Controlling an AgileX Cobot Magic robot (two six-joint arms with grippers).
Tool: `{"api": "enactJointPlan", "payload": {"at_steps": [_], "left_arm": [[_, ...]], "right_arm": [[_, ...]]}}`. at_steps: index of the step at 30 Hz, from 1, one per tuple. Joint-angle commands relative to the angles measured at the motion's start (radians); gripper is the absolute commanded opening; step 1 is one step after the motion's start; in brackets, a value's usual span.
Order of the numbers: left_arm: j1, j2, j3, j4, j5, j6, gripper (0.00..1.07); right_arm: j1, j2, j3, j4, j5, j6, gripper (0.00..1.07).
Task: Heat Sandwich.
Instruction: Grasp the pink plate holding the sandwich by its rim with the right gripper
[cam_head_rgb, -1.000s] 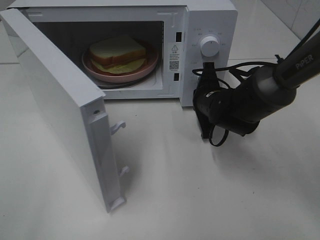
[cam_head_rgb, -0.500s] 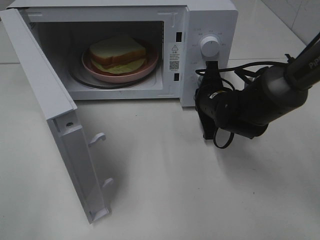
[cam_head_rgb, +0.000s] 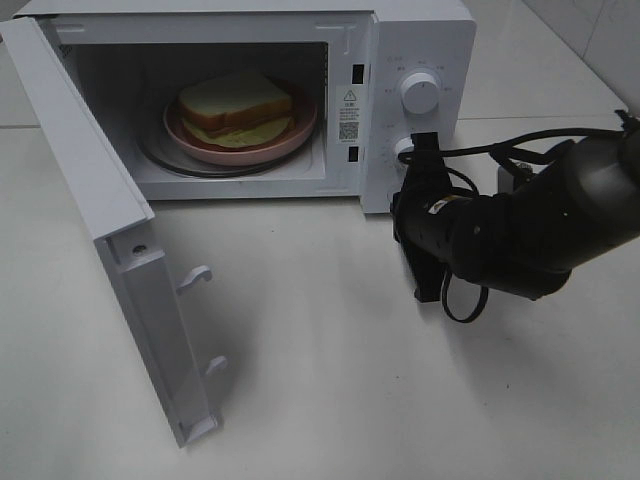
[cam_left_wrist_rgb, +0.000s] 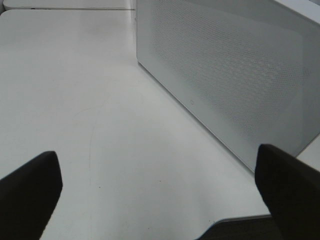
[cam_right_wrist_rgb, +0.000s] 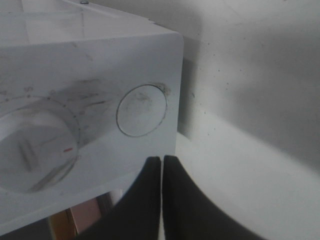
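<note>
The sandwich (cam_head_rgb: 235, 102), white bread with lettuce and a brown filling, lies on a round pink plate (cam_head_rgb: 300, 135) inside the white microwave (cam_head_rgb: 420, 40), whose door (cam_head_rgb: 110, 230) stands wide open to the left. My right gripper (cam_head_rgb: 421, 148) is shut and empty, its tips just in front of the round button (cam_head_rgb: 403, 147) below the dial (cam_head_rgb: 419, 92). The right wrist view shows the closed fingertips (cam_right_wrist_rgb: 161, 161) close to that button (cam_right_wrist_rgb: 141, 110), beside the dial (cam_right_wrist_rgb: 37, 150). My left gripper (cam_left_wrist_rgb: 160, 200) is open and empty beside the microwave's open door.
The open door juts out over the white table (cam_head_rgb: 320, 400) at front left, with two latch hooks (cam_head_rgb: 198, 275) on its edge. The right arm's black cables (cam_head_rgb: 500, 150) trail beside the microwave's right side.
The door swung further open to the left, then stayed put. My right gripper drew back a little from the control panel, down and to the right, still shut.
</note>
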Motion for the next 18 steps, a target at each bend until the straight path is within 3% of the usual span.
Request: {"api": "enactJointPlan", "payload": {"at_steps": [1,8,18], "left_arm": [[0.004,-0.017,0.001,-0.004,-0.006,-0.003,0.98],[0.004,-0.017,0.001,-0.004,-0.006,-0.003,0.98],[0.004,-0.017,0.001,-0.004,-0.006,-0.003,0.98]], "right_arm": [[0.006,-0.061,0.043,-0.03,0.021,-0.037,0.01],[0.006,-0.202,0.16,-0.139,0.076,-0.042,0.02],[0.003,-0.306,0.197,-0.28,0.221,-0.142,0.02]]}}
